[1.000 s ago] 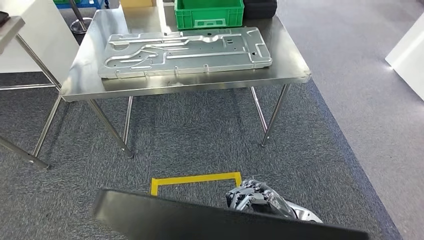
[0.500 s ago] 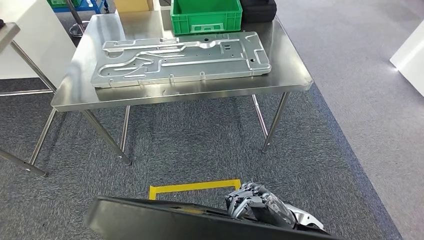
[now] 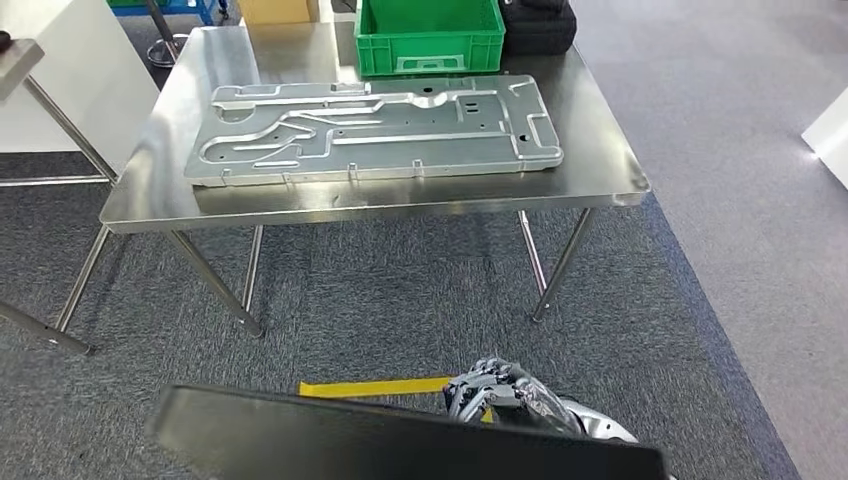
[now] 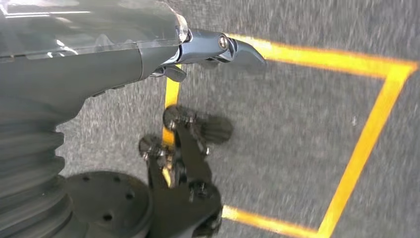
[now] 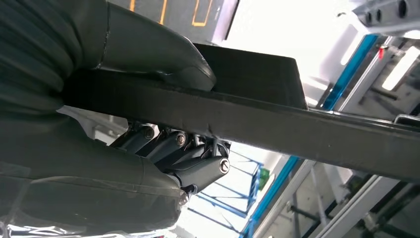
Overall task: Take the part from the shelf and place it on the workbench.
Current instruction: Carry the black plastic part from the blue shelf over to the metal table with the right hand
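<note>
The part is a long flat black panel (image 3: 400, 445) stretching across the bottom of the head view. My right hand (image 3: 500, 395) grips its right portion. In the right wrist view the thumb (image 5: 158, 57) lies on one face of the panel (image 5: 297, 129) and the fingers (image 5: 183, 148) curl against the other. The steel workbench (image 3: 390, 202) stands ahead of me, beyond a strip of grey carpet. My left hand (image 4: 148, 49) hangs over the floor with its fingers apart and holds nothing.
A large silver stamped metal plate (image 3: 370, 130) covers much of the workbench, leaving a bare strip at its front edge. Behind it sit a green crate (image 3: 428, 35), a black bag (image 3: 540, 25) and a cardboard box (image 3: 278, 10). A yellow floor marking (image 3: 375, 387) lies near my feet. Another table's leg (image 3: 40, 330) is at left.
The camera has moved: the workbench now sits lower and larger in the picture, and the panel hides more of the yellow marking. My right hand keeps its grip on the panel.
</note>
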`<action>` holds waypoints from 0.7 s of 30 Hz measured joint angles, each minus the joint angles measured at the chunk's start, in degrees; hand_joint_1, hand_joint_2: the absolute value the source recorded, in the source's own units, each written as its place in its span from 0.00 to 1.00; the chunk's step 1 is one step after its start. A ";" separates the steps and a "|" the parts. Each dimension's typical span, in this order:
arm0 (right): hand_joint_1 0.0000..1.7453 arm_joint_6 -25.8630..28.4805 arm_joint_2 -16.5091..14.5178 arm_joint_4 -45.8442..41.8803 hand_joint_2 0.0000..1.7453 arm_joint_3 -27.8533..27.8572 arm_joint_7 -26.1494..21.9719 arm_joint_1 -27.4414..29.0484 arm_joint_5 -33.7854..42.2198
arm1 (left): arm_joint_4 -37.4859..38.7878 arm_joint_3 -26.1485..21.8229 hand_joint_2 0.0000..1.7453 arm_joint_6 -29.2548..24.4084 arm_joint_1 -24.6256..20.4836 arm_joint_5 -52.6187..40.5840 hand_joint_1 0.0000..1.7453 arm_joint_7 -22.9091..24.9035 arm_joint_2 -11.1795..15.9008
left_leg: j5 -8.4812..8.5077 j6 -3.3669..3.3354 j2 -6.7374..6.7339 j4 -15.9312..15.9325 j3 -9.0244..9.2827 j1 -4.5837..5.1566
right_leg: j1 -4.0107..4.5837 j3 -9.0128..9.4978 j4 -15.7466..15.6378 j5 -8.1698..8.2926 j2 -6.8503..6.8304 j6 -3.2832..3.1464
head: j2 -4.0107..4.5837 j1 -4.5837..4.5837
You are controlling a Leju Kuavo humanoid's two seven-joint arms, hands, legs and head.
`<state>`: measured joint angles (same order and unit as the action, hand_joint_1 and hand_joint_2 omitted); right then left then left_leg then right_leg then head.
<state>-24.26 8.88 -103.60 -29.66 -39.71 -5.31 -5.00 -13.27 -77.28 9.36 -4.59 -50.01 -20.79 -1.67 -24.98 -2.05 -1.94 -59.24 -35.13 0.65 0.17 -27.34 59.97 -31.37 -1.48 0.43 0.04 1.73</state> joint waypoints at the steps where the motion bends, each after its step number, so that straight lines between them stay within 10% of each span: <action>1: 0.92 -0.24 -0.11 0.04 1.00 -0.04 -0.02 -0.41 0.31 | 0.00 -0.07 1.00 -0.05 -0.05 0.06 0.00 0.04 -0.03 | -0.12 -0.22 0.25 0.28 0.71 -0.21 | -0.03 -0.78 1.81 -0.05 0.23 0.18 | 0.00 0.07; 5: 0.92 -0.62 -0.36 0.33 1.00 -0.15 -0.05 -1.18 0.71 | 0.00 -0.23 1.00 -0.26 -0.26 0.27 0.00 0.09 -0.12 | -1.41 -0.60 1.18 0.66 2.59 -0.50 | -0.64 -9.47 13.73 -4.34 1.13 1.18 | 0.00 0.20; 7: 0.92 -0.67 -0.37 0.55 1.00 -0.19 -0.03 -1.28 0.83 | 0.00 -0.29 1.00 -0.43 -0.17 0.37 0.00 0.08 -0.20 | -2.49 -0.47 1.58 0.66 3.96 -0.54 | -0.87 -11.74 13.48 -4.69 1.15 1.44 | 0.00 0.20; 12: 0.92 -0.65 -0.36 0.50 1.00 -0.14 -0.06 -1.93 1.79 | 0.00 -0.39 1.00 -0.49 -0.14 0.40 0.00 -0.02 -0.56 | -5.30 0.80 1.97 0.79 7.08 -0.49 | -0.41 -10.18 0.35 6.84 1.07 0.30 | 0.00 0.13; 16: 0.92 -0.66 -0.35 0.07 1.00 -0.08 -0.08 -2.37 1.89 | -0.01 -0.46 1.00 -0.45 -0.20 0.24 0.00 -0.17 -0.58 | -5.19 2.30 1.98 -1.60 7.14 -0.49 | -0.60 -8.16 -1.11 6.71 1.46 -1.20 | 0.00 -0.03; 21: 0.92 -0.66 -0.42 -0.03 1.00 -0.11 -0.08 -2.62 1.88 | 0.00 -0.46 1.00 -0.38 -0.29 -0.01 0.00 -0.15 -0.61 | -10.99 3.46 1.99 -14.82 -2.54 -1.05 | -0.66 -5.24 -1.53 4.36 1.70 -1.92 | 0.00 -0.19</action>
<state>-24.92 8.46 -103.63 -29.77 -39.79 -7.93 -3.12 -13.27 -77.75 8.98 -4.87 -50.01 -20.94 -2.27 -35.97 1.41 0.05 -74.06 -37.67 -0.40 -0.50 -32.58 58.43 -27.01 0.22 -1.49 0.04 1.54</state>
